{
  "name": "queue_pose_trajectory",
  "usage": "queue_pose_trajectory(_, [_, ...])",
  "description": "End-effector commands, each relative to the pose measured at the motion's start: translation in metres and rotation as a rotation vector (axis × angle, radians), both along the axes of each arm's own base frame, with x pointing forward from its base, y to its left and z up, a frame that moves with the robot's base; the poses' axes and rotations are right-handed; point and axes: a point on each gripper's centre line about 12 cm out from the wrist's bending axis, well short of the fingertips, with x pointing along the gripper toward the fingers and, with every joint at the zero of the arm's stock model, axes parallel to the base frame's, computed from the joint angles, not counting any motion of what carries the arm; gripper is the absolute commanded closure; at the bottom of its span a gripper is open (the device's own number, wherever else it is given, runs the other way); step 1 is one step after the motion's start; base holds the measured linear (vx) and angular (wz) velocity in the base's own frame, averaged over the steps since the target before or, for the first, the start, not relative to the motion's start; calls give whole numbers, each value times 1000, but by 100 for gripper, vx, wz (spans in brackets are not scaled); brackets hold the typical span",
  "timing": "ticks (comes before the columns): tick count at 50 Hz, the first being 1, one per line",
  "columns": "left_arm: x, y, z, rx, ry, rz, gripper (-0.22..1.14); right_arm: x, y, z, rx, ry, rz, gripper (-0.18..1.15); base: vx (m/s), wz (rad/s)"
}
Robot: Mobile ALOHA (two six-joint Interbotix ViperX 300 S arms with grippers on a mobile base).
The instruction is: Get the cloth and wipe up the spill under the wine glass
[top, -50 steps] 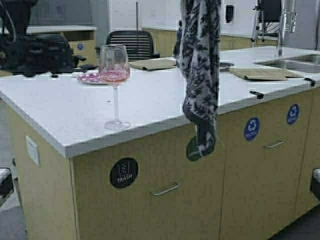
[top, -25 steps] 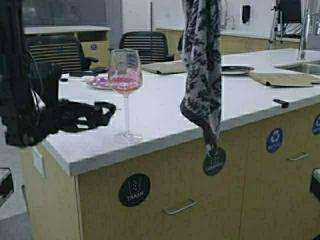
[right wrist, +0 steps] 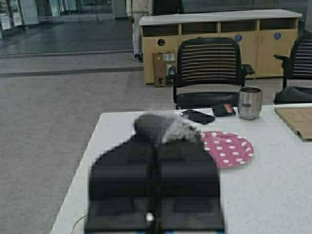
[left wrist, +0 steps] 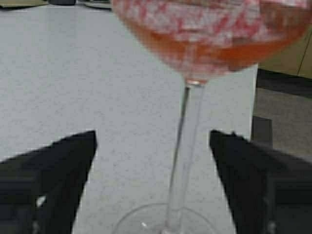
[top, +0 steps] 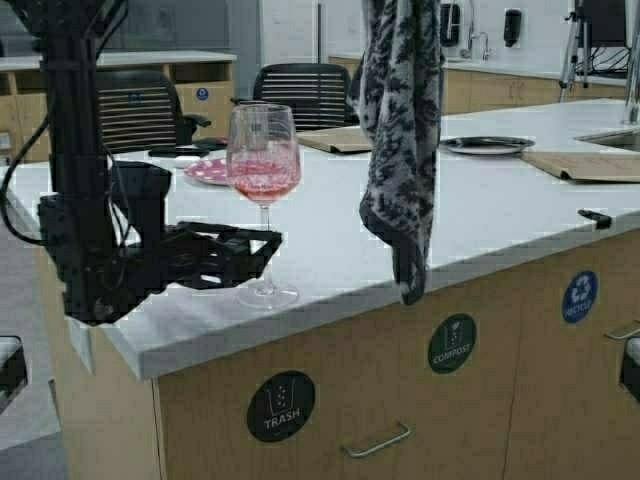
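The wine glass [top: 263, 160] with pink liquid stands upright near the front left corner of the white counter [top: 500, 215]. My left gripper [top: 258, 256] is open, low over the counter, with its fingers either side of the stem; in the left wrist view the stem [left wrist: 187, 146] stands between the fingers [left wrist: 53, 180] and touches neither of them. The patterned cloth [top: 400, 130] hangs limp from above the high view, right of the glass, its end past the counter's front edge. My right gripper [right wrist: 155, 141] is shut on a bunched tuft of the cloth [right wrist: 170, 127].
A pink dotted plate [top: 212, 171] lies behind the glass. A metal plate [top: 488, 144] and brown sheets [top: 585, 165] lie farther right. A steel cup [right wrist: 249, 103] and a phone [right wrist: 197, 116] sit at the far edge. Office chairs [top: 305, 95] stand behind the counter.
The robot has moved: the counter has shifted right and nearer. My left arm came in from the left and its open fingers now flank the glass stem. The cloth still hangs.
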Motion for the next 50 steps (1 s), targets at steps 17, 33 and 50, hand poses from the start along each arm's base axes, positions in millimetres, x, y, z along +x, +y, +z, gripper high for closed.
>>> queue_pose_trajectory(17, [12, -36, 15, -42, -55, -87, -2, 1, 1, 16, 33, -48, 2, 90, 5, 0])
queue_pose_trajectory(33, [14, -37, 26, -58, -69, -84, 64, 19, 2, 27, 129, -11, -48, 90, 1, -1])
queue_pose_trajectory(50, [14, -33, 101, -101, -167, -56, 83, 86, 32, 61, 202, -37, -80, 90, 0, 0])
